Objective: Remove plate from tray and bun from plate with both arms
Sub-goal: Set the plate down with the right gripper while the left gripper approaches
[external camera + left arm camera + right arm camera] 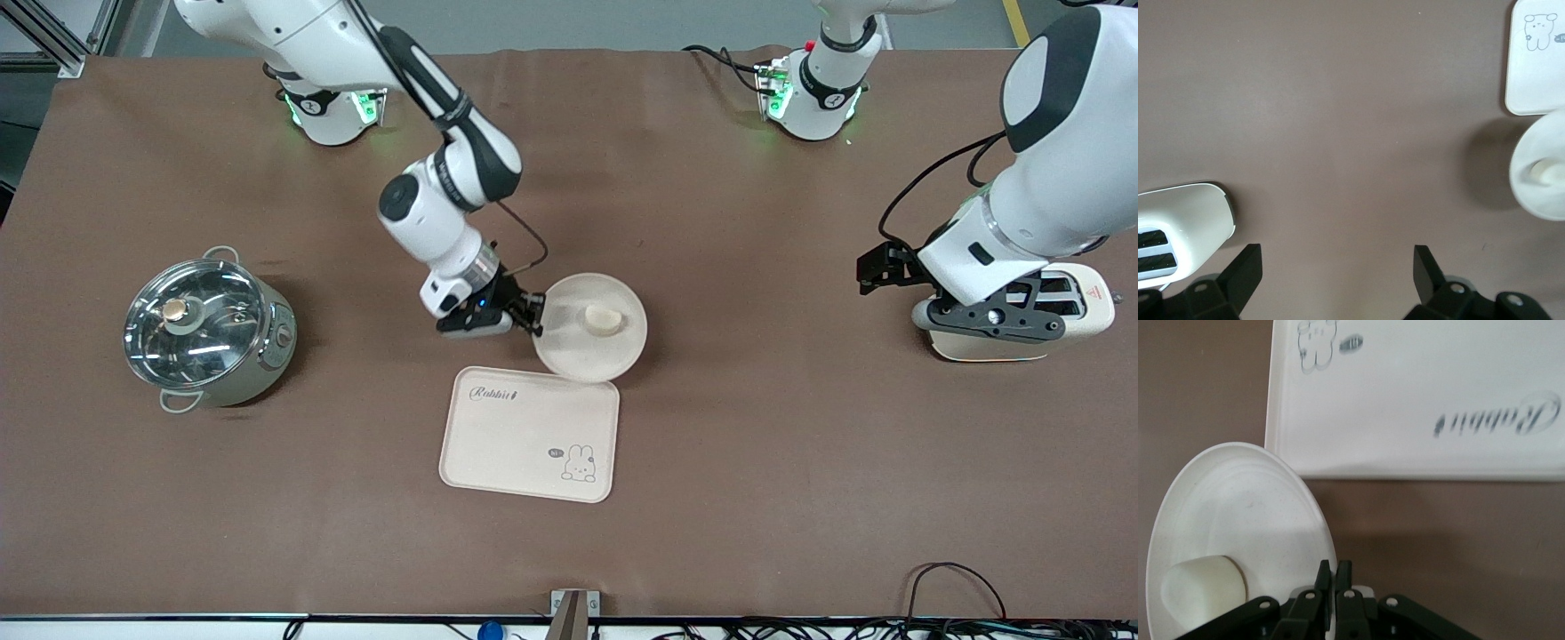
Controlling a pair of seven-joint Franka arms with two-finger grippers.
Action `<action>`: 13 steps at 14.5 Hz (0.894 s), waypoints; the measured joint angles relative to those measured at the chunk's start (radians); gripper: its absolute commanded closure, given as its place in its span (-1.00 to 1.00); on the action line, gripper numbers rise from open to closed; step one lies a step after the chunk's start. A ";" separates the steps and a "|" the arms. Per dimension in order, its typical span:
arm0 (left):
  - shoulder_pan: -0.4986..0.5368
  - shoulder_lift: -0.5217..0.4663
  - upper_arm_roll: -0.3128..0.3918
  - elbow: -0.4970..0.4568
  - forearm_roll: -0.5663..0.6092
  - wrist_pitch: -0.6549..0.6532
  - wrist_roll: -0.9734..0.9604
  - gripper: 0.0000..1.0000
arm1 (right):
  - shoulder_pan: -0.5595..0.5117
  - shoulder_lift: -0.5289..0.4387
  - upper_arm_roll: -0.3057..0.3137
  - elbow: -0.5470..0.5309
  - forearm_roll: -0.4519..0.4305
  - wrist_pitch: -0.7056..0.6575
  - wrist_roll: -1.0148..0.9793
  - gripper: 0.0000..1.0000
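The plate (590, 328) is gripped at its rim by the right gripper's (532, 313) closed fingers, over the tray's (529, 433) edge. The bun (604, 318) is carried on it. The left gripper (1338, 273) is held wide open beside the toaster (1089, 302).

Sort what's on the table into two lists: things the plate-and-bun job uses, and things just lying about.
Job:
- plate, rim pinched by the shut right gripper
- bun, lying on the plate
- left gripper, open, waiting over the table beside the toaster
- rabbit tray

Lying about:
- lidded pot
- toaster
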State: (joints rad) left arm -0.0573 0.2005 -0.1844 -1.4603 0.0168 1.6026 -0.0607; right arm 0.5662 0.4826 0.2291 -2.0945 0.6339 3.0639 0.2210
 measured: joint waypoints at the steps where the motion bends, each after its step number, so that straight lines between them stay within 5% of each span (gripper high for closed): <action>1: -0.003 0.000 -0.001 0.000 0.000 0.000 0.000 -1.00 | 0.024 0.000 0.010 -0.029 0.019 0.037 0.000 0.88; 6: -0.009 0.007 -0.004 0.000 0.000 0.004 0.000 -1.00 | 0.076 0.015 0.011 -0.059 0.072 0.067 0.000 -0.20; 8: -0.010 0.013 -0.004 0.000 0.000 0.030 0.000 -1.00 | 0.075 0.020 0.008 -0.056 0.072 0.068 -0.001 -0.86; 9: -0.011 0.017 -0.004 0.000 0.000 0.039 0.000 -1.00 | 0.073 0.020 0.007 -0.053 0.073 0.066 -0.001 -1.00; 13: -0.051 0.052 -0.006 -0.001 -0.002 0.096 -0.003 -1.00 | 0.019 0.014 -0.015 0.013 0.072 -0.096 -0.008 -1.00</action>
State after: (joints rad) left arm -0.1079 0.2528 -0.1900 -1.4615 0.0150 1.6981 -0.0640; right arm 0.5855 0.4969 0.2144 -2.0810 0.7058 2.9684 0.2127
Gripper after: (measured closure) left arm 0.000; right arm 0.040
